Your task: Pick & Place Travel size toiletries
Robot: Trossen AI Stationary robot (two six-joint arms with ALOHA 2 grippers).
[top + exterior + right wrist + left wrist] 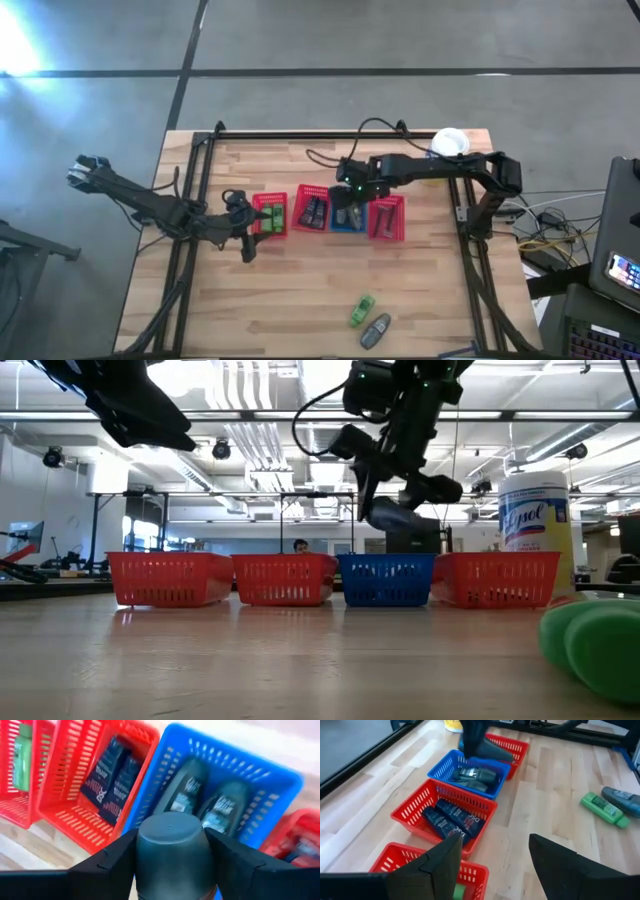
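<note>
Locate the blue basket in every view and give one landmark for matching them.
High view: blue basket, third in the row, under the right gripper.
Low view: centre, between red baskets.
Left wrist view: upper middle.
Right wrist view: upper right.
Landmark: the neighbouring red basket of black tubes.

A grey oval bottle [170, 852] hangs cap-first over the blue basket, two more grey bottles [205, 800] lying side by side inside. Black tubes [451, 821] lie in the neighbouring red basket. Out on the table, a green tube [362, 309] rests beside another grey bottle [375, 330].
</note>
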